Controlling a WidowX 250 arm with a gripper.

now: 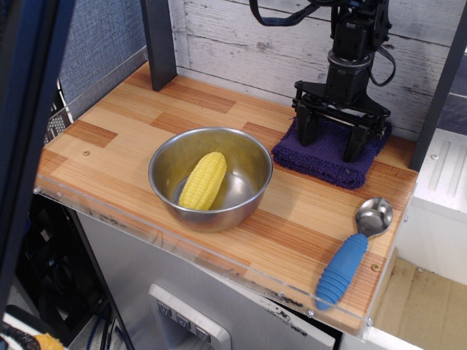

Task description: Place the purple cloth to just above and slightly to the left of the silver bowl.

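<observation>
Tabletop (131, 120) of striped wood fills most of what we see, with a clear plastic lip along its near edge. On it, near the middle, we find the silver bowl (252, 157), upright, holding an ear of yellow corn (203, 180) whose long axis runs from near-left to far-right. To the right of the bowl and a little farther back lies the purple cloth (325, 159), flat and folded, its longer side running left to right along the back wall, its left corner just beside the bowl's rim. Our gripper (331, 138) stands upright over the cloth, its two black fingers (306, 127) spread apart and pressed down onto the fabric, not closed on it. At the near right lies a spoon (355, 248), blue handle toward us, silver scoop pointing away.
</observation>
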